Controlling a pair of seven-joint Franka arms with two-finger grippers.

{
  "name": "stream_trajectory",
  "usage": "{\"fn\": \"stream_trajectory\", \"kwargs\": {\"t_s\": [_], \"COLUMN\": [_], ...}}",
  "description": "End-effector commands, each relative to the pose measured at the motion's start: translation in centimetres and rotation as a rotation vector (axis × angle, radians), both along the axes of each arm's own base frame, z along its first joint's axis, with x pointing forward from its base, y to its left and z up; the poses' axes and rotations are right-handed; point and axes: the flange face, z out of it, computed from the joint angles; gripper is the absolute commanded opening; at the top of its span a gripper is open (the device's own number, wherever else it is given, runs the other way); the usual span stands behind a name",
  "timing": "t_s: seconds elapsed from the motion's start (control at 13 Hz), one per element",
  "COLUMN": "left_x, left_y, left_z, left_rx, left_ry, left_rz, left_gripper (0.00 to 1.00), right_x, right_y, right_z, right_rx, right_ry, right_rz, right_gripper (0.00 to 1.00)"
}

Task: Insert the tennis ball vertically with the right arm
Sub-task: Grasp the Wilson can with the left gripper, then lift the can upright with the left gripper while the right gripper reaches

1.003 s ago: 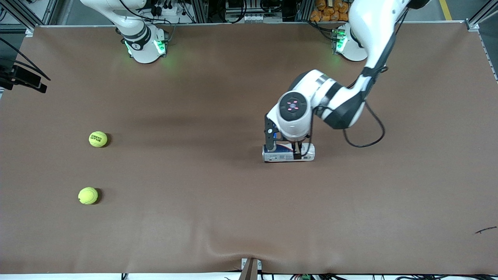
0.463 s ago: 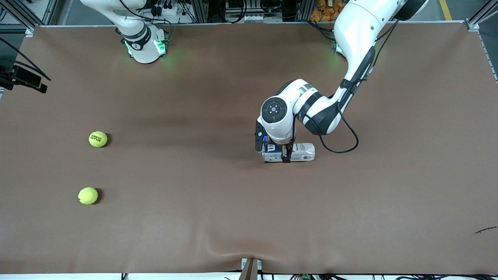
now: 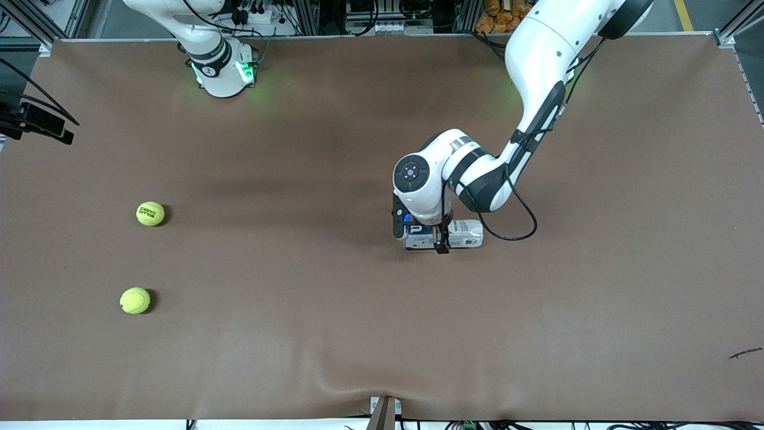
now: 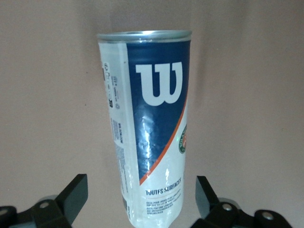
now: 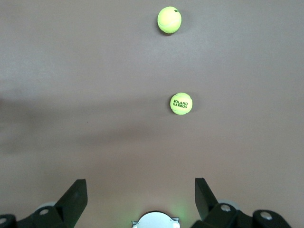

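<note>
A clear tennis ball can (image 3: 456,234) with a blue Wilson label lies on its side near the table's middle. My left gripper (image 3: 419,233) is open and low over the can's middle. Its fingers (image 4: 76,194) stand on either side of the can (image 4: 149,128), with gaps. Two yellow tennis balls rest toward the right arm's end: a printed one (image 3: 150,213) (image 5: 181,104) and a plain one (image 3: 135,300) (image 5: 169,20) nearer the front camera. My right gripper (image 5: 140,199) hangs open and empty, high over bare table, at the left edge of the front view.
The brown table cover (image 3: 382,334) has a raised wrinkle at its front edge (image 3: 382,401). A thin black scrap (image 3: 745,353) lies near the left arm's end. My black right gripper juts in at the right arm's end. The right arm's base (image 3: 221,68) glows green.
My left arm has shifted along the can toward the right arm's end, so its open fingers now are above the can's middle. The balls and can have not moved.
</note>
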Motion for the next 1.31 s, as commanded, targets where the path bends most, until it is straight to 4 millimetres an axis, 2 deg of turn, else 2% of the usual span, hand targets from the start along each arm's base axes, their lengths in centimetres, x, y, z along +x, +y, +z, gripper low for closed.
{"fn": "stream_trajectory", "kwargs": {"t_s": [0.0,0.31,1.23], "left_x": [-0.3,-1.9,-2.7], "left_y": [-1.0,-1.1,-1.3], "left_z": [-1.3,-3.9,-6.9], "left_rx": [0.016,-0.001,0.037], "left_ry": [-0.037,-0.038,-0.085], "left_rz": [-0.032,-0.041,-0.05], "left_gripper": [1.0,1.0,1.0], "right_x": [-0.2,-0.2,0.0], "right_y": [-0.5,-0.5,-0.6], "right_z": [-0.3,-0.6,-2.0], "right_rx": [-0.001,-0.002,-0.002], "right_ry": [-0.002,0.0,0.0], "right_rz": [0.004,0.004,0.004], "right_gripper": [1.0,1.0,1.0]}}
